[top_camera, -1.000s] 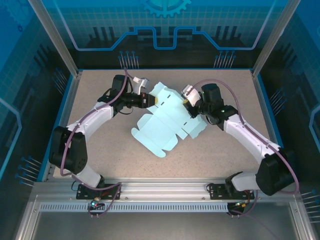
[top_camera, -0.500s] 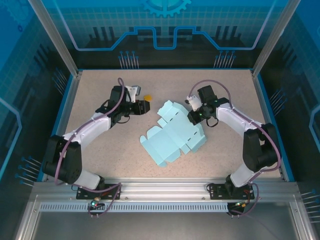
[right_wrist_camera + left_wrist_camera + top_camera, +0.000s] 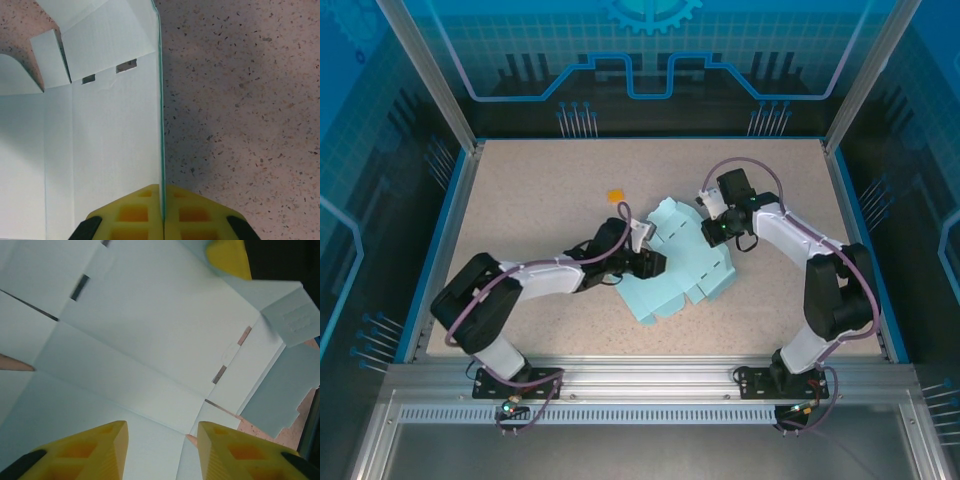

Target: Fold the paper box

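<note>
2 arms meet at the paper box (image 3: 686, 274), a light blue cut-out that lies mostly flat on the tabletop (image 3: 530, 200), a little right of the middle. Your left tool (image 3: 655, 265) reaches in from the left and sits low over the left part of the card. In the left wrist view its (image 3: 162, 440) 2 yellow fingers stand apart, with nothing clamped between them. Through the gap you see the bare card (image 3: 150, 330), crossed by fold lines and a few short slots. You cannot tell from these views whether the fingertips touch the sheet.

Your right tool (image 3: 712, 232) comes in from the right, at the upper right edge of the cut-out. In the right wrist view its (image 3: 162, 192) yellow fingers are pressed together on that edge of the card. The thin edge runs straight up the picture from between them. The card's panel (image 3: 110, 140) spreads to the left of that line, with 2 small slots near a fold. Speckled tabletop (image 3: 240, 100) lies to the right.

From above, the rounded flaps along the near and right sides of the cut-out lie spread on the surface. 1 small orange bit (image 3: 616, 195) rests on the tabletop beyond the card's upper left corner, apart from it and from both tools.
</note>
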Controlling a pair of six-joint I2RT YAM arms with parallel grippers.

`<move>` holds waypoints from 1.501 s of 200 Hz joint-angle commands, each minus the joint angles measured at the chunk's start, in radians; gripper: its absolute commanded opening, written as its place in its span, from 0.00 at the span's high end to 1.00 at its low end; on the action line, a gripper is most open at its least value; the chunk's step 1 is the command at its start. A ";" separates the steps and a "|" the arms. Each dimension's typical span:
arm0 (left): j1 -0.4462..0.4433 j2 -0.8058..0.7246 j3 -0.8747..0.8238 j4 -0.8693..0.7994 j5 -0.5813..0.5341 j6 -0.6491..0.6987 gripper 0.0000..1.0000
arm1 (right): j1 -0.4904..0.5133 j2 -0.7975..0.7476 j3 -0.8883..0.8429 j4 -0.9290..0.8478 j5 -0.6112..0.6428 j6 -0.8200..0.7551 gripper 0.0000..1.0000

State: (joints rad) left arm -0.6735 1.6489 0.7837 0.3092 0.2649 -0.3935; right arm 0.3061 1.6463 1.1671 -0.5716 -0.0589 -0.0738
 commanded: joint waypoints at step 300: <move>-0.056 0.410 0.094 0.308 -0.056 -0.019 0.76 | 0.169 -0.129 -0.119 0.117 -0.021 0.155 0.99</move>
State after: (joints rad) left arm -0.7166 2.0155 0.9009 0.6346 0.2199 -0.3946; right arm 0.4442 1.5143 1.0859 -0.5011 -0.0696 0.0605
